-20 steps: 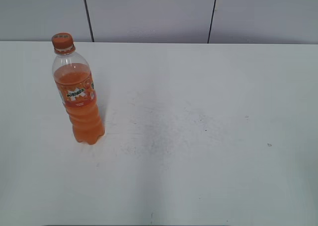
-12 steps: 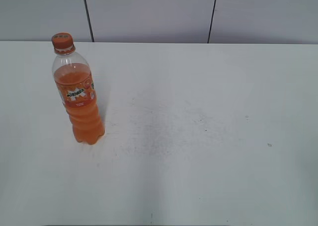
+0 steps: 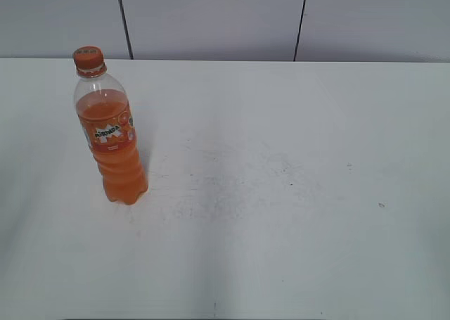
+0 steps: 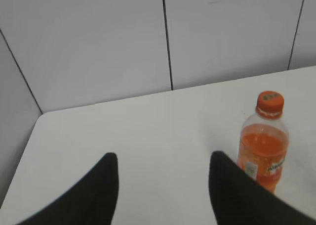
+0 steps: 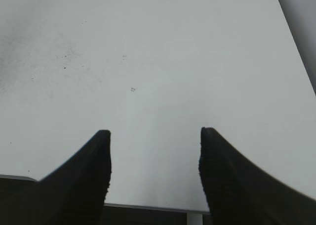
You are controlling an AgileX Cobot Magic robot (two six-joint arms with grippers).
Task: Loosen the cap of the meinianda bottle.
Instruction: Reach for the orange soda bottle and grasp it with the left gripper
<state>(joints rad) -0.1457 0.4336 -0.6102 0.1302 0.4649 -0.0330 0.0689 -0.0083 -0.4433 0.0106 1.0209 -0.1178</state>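
The meinianda bottle [image 3: 112, 141] stands upright on the left of the white table [image 3: 281, 193], with orange liquid and an orange label. Its orange cap [image 3: 89, 58] sits on top. It also shows in the left wrist view [image 4: 263, 146] with the cap [image 4: 270, 102], to the right of my left gripper [image 4: 163, 158], which is open and empty, apart from the bottle. My right gripper [image 5: 154, 133] is open and empty over bare table near the front edge. Neither gripper shows in the exterior view.
A grey panelled wall [image 3: 211, 17] runs behind the table. The table's left edge and back corner show in the left wrist view [image 4: 37, 123]. The table's front edge [image 5: 148, 206] lies under the right gripper.
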